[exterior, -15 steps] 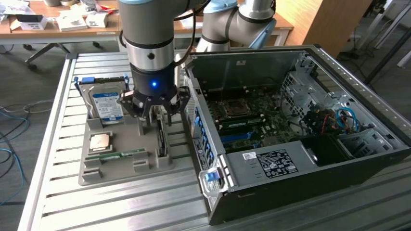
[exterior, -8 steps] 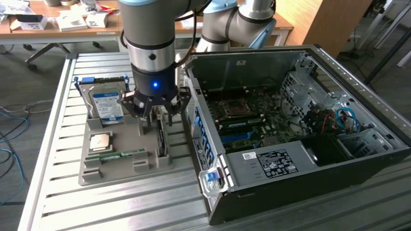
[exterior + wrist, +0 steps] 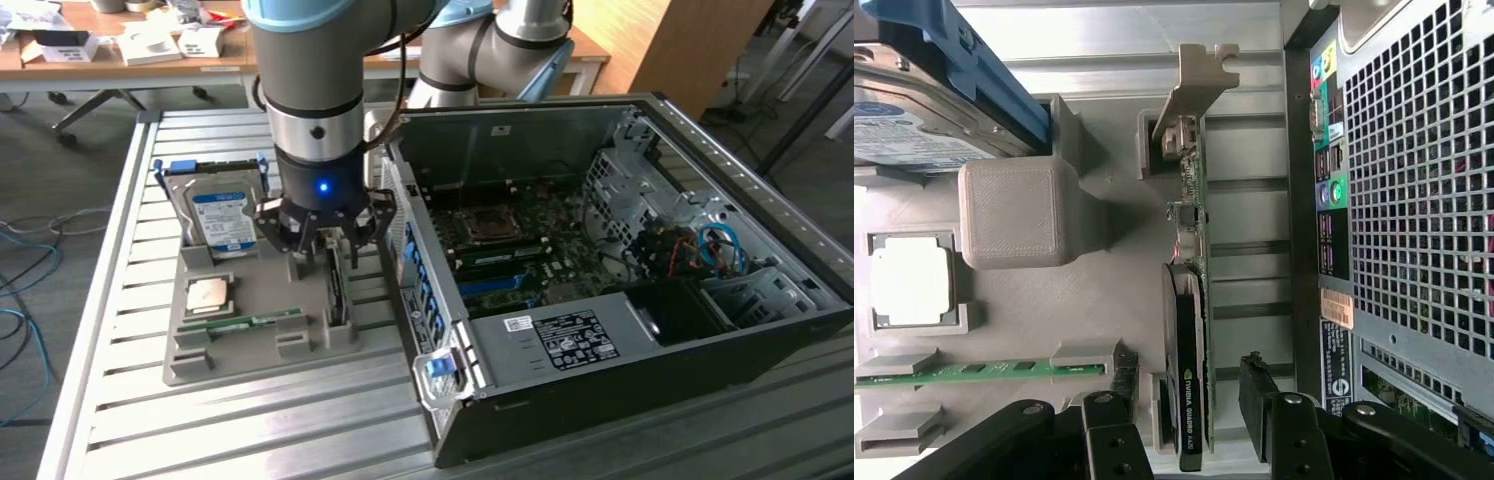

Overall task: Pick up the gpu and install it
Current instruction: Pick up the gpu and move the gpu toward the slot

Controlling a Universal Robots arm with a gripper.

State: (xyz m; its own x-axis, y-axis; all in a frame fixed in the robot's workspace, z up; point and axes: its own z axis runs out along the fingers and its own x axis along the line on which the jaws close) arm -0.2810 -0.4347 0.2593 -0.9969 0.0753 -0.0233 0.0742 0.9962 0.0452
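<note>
the gpu point(image 3: 1184, 320) stands on edge in the tray point(image 3: 1109, 300), directly below the gripper point(image 3: 1187, 378). its long axis runs between the spread, empty fingers, which flank its faces.

Gpu point(image 3: 336, 297) standing on edge in its slot

The card is sitting upright on its long edge in the grey holder point(image 3: 247, 352), its green board and black cooler showing edge-on, its silver bracket point(image 3: 1194, 85) capping one end, just beside the computer case point(image 3: 1414, 200).

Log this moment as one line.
gripper: jaws open | position: astride gpu | gpu: on edge in tray, ungripped | install: not done
</note>
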